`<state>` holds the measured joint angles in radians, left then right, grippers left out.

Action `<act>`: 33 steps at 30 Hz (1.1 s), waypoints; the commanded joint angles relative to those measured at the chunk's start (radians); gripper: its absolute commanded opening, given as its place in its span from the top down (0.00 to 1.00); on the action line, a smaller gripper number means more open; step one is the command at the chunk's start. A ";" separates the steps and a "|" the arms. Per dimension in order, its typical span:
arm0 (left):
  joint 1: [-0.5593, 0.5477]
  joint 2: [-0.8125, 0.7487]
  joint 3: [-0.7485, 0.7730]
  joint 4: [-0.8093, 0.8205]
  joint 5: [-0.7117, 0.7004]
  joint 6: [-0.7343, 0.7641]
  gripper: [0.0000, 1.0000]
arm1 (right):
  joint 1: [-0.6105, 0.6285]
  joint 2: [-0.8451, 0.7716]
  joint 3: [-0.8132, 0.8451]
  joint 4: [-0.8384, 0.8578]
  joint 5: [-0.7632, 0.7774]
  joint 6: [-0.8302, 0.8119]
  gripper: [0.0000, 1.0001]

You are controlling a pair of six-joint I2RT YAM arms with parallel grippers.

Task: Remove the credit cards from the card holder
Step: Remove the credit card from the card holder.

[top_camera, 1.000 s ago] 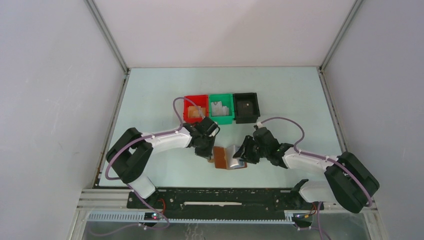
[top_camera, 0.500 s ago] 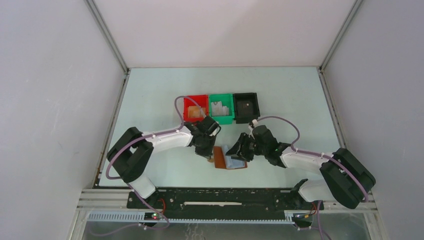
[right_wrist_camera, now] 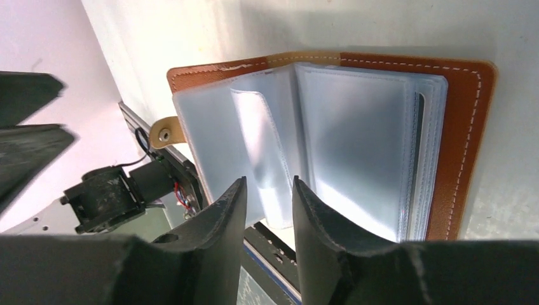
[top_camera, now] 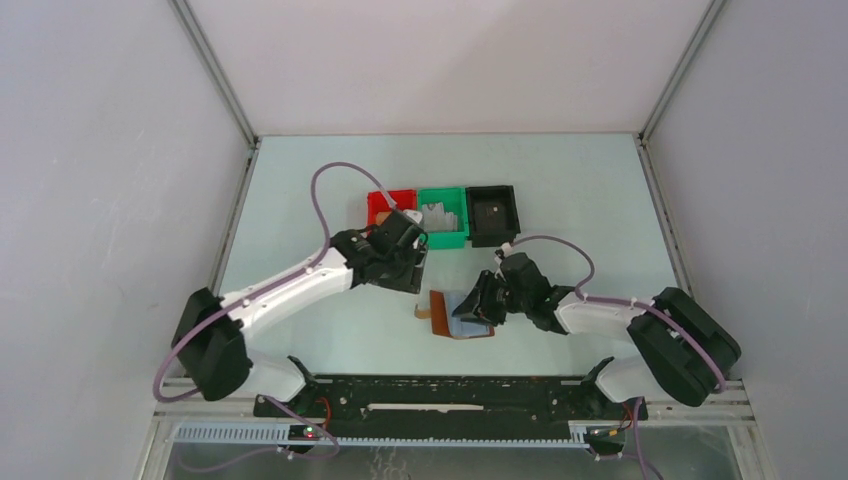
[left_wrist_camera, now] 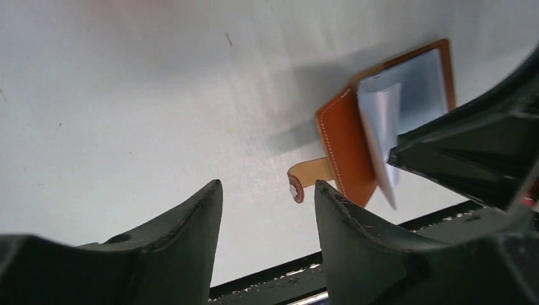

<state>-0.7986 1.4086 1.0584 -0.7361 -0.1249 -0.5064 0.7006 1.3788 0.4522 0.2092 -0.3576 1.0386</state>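
Card holder open, left cover tilted up, long axis left-right, tab pointing left.

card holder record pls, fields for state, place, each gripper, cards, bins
holder: card holder lying open, brown cover down but its left side tilted up, clear sleeves up
place: on the table, nearer the arms than the bins
left gripper: open, empty, off to the holder's side, not touching it
right gripper: over the holder, jaws narrowly apart, one sleeve standing between them
cards: none seen outside the holder
bins: red bin, green bin, black bin, side by side in a row
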 commanded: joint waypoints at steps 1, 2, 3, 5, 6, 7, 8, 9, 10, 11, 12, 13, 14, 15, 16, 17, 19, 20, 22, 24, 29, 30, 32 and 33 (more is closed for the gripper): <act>0.008 -0.094 0.049 -0.006 0.013 -0.031 0.40 | 0.030 0.030 0.046 0.039 0.006 -0.006 0.62; 0.009 -0.112 0.046 0.010 0.033 -0.044 0.41 | 0.039 0.039 0.058 0.036 0.007 -0.009 0.64; 0.010 -0.122 0.039 0.030 0.052 -0.056 0.41 | 0.047 0.048 0.068 0.035 0.011 -0.011 0.64; 0.011 -0.138 0.019 0.080 0.106 -0.084 0.42 | 0.061 0.068 0.085 0.036 0.020 -0.006 0.64; 0.012 -0.142 0.006 0.112 0.139 -0.100 0.43 | 0.065 0.084 0.095 0.036 0.018 -0.004 0.65; 0.012 -0.144 -0.009 0.148 0.178 -0.117 0.43 | 0.070 0.106 0.106 0.037 0.014 -0.001 0.65; 0.012 -0.143 -0.027 0.183 0.210 -0.133 0.43 | 0.075 0.121 0.116 0.038 0.009 0.002 0.66; 0.012 -0.137 -0.043 0.219 0.237 -0.151 0.44 | 0.080 0.136 0.125 0.039 0.007 0.004 0.67; 0.012 -0.127 -0.062 0.253 0.261 -0.167 0.44 | 0.088 0.148 0.132 0.041 0.006 0.004 0.67; 0.012 -0.116 -0.087 0.288 0.279 -0.181 0.45 | 0.092 0.160 0.137 0.043 0.008 0.007 0.68; 0.012 -0.097 -0.101 0.311 0.289 -0.197 0.45 | 0.098 0.171 0.142 0.047 0.008 0.007 0.68; 0.012 -0.078 -0.112 0.326 0.289 -0.210 0.46 | 0.103 0.181 0.147 0.048 0.006 0.008 0.67; 0.012 -0.057 -0.121 0.343 0.289 -0.222 0.47 | 0.105 0.192 0.151 0.047 0.005 0.008 0.67; 0.012 -0.039 -0.134 0.365 0.292 -0.234 0.48 | 0.108 0.199 0.154 0.046 0.004 0.006 0.66; 0.014 -0.024 -0.143 0.382 0.294 -0.243 0.50 | 0.108 0.205 0.155 0.045 0.002 0.006 0.65; 0.014 -0.012 -0.157 0.405 0.295 -0.254 0.51 | 0.108 0.209 0.155 0.043 0.000 0.004 0.65; 0.016 0.004 -0.181 0.445 0.303 -0.272 0.55 | 0.109 0.207 0.155 0.029 0.004 -0.003 0.65; 0.016 0.018 -0.185 0.450 0.306 -0.273 0.58 | 0.109 0.205 0.155 0.021 0.007 -0.007 0.65; 0.016 0.040 -0.191 0.451 0.299 -0.277 0.63 | 0.109 0.196 0.155 0.005 0.017 -0.017 0.66; 0.016 0.057 -0.199 0.461 0.298 -0.280 0.67 | 0.111 0.189 0.155 -0.005 0.023 -0.024 0.66; 0.016 0.121 -0.212 0.460 0.279 -0.279 0.70 | 0.111 0.177 0.155 -0.002 0.020 -0.026 0.65; 0.017 0.134 -0.214 0.456 0.277 -0.279 0.72 | 0.111 0.171 0.156 -0.017 0.033 -0.025 0.64; 0.017 0.153 -0.218 0.445 0.250 -0.293 0.72 | 0.113 0.148 0.155 -0.041 0.052 -0.034 0.63; 0.018 0.168 -0.218 0.441 0.245 -0.296 0.73 | 0.112 0.132 0.155 -0.055 0.064 -0.038 0.62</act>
<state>-0.7876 1.5372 0.8722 -0.2993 0.1577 -0.7719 0.8013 1.5757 0.5793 0.2012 -0.3435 1.0313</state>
